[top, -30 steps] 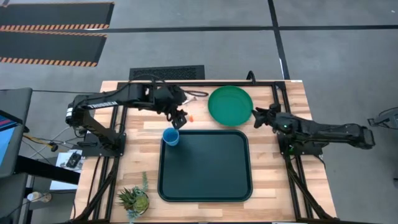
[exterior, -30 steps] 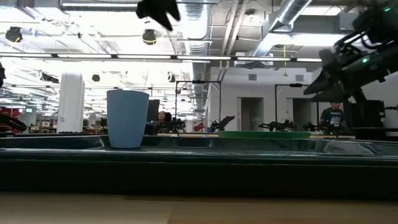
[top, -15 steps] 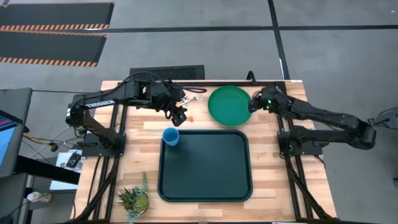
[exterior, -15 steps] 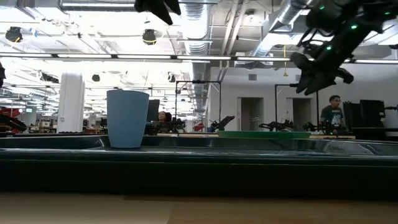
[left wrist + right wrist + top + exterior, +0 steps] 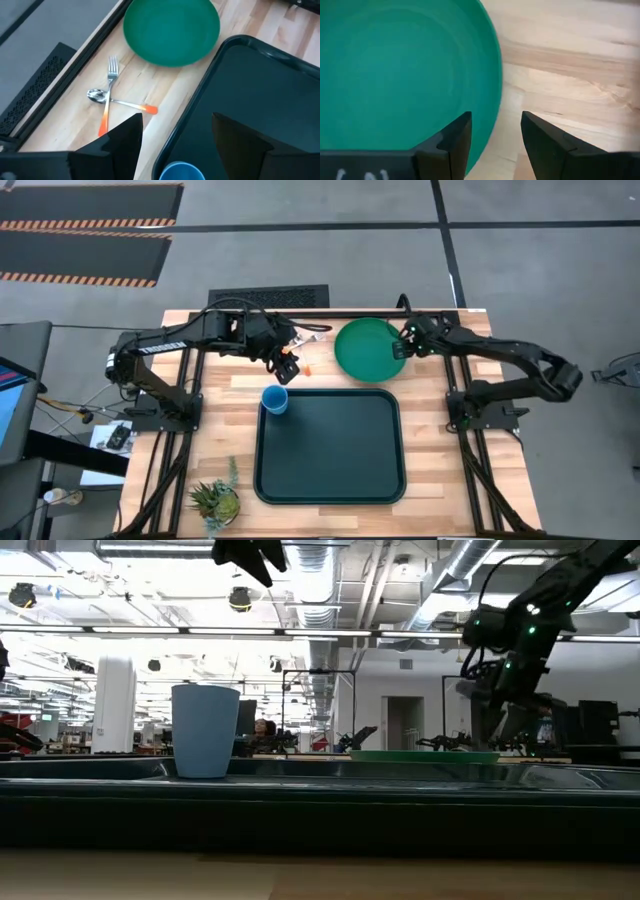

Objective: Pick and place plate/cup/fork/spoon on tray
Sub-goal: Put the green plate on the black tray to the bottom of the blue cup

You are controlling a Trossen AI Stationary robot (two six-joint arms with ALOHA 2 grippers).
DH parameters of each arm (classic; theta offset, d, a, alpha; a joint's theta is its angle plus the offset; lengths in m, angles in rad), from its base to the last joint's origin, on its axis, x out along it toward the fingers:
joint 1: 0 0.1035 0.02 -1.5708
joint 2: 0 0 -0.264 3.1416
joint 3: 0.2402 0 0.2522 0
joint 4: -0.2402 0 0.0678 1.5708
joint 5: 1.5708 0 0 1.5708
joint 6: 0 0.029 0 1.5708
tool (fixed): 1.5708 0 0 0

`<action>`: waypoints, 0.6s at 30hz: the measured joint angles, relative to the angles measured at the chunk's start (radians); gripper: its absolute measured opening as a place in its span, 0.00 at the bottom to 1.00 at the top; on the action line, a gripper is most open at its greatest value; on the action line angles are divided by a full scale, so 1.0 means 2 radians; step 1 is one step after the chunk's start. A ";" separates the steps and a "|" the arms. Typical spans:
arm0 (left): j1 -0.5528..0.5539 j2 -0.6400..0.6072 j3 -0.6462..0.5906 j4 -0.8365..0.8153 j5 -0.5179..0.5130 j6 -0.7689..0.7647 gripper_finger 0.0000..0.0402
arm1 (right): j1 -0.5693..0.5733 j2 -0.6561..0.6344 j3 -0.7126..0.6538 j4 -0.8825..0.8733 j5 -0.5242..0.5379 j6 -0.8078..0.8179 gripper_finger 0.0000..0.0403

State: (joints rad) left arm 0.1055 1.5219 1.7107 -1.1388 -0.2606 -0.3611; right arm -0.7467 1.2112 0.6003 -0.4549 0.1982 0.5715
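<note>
The green plate (image 5: 368, 348) lies on the wood table beyond the dark-green tray (image 5: 330, 470). The light-blue cup (image 5: 275, 399) stands upright in the tray's far left corner. The fork (image 5: 109, 85) and the spoon (image 5: 97, 95) lie crossed on the table left of the plate. My right gripper (image 5: 404, 346) is open at the plate's right rim (image 5: 492, 100), one finger over the plate and one over the table (image 5: 495, 117); I see no touch. My left gripper (image 5: 288, 362) is open and empty, high above the table between the cup and the cutlery (image 5: 176, 120).
A small potted plant (image 5: 215, 500) stands at the table's near left corner. A black frame rail (image 5: 440, 313) runs along the far edge behind the plate. The tray's inside (image 5: 260, 90) is bare apart from the cup.
My right gripper has swung from the table right of the plate toward the far edge and left, then come down to the plate's right rim, staying open. The plate, cup, fork and spoon have not moved.
</note>
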 joint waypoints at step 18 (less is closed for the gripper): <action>-0.001 0.000 0.000 0.009 -0.011 -0.004 0.52 | -0.001 0.115 0.003 0.072 -0.018 0.029 0.07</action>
State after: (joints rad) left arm 0.1032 1.5219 1.7107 -1.1216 -0.2821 -0.3698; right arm -0.7496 1.4417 0.6066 -0.3108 0.1631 0.6304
